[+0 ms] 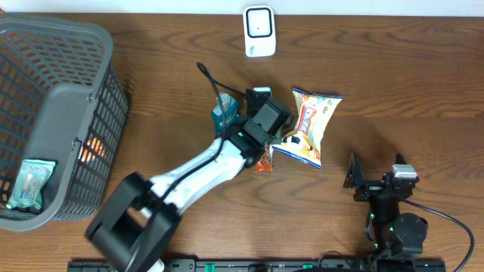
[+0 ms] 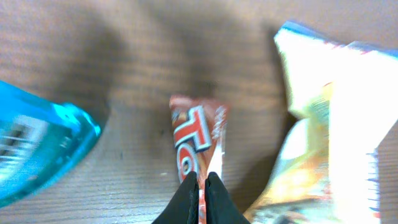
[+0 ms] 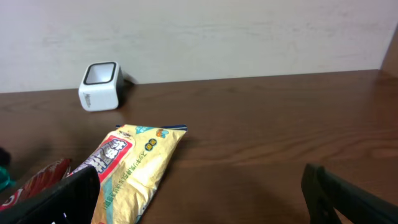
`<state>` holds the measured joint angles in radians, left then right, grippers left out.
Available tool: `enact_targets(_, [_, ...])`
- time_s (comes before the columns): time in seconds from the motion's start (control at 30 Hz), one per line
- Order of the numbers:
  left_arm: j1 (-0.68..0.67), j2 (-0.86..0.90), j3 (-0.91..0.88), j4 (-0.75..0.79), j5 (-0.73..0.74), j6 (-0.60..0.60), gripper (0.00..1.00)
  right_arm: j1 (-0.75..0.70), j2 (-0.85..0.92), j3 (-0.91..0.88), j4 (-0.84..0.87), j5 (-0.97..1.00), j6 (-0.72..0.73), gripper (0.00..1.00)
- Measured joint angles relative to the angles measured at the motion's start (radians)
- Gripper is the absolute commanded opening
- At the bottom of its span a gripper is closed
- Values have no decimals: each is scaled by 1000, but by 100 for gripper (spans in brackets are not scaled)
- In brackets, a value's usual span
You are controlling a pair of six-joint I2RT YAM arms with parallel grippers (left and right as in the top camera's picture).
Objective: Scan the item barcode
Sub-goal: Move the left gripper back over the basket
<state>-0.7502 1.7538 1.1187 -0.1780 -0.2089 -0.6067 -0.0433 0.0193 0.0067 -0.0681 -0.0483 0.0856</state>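
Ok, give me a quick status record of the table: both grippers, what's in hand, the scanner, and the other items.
left gripper: shut and empty, above the red snack packet
red snack packet: between the blue bottle and the yellow snack bag; not lifted
right gripper: open, holding nothing, at the table's near right
scanner: white, at the far edge, apart from the items
basket: far left, teal packet inside
scan: not yet done
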Motion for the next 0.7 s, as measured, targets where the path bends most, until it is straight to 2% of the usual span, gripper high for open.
enact_targets(0.37, [-7, -64, 0, -97, -14, 8, 8, 0, 0, 0, 0, 0, 0, 99])
enact_targets(0.5, [-39, -180, -5, -113, -15, 57, 8, 0, 0, 0, 0, 0, 0, 99])
enact_targets(0.57, [-49, -266, -5, -112, -20, 81, 17, 0, 0, 0, 0, 0, 0, 99])
enact_targets(0.7, [-11, -470, -2, -110, -71, 151, 47, 0, 0, 0, 0, 0, 0, 99])
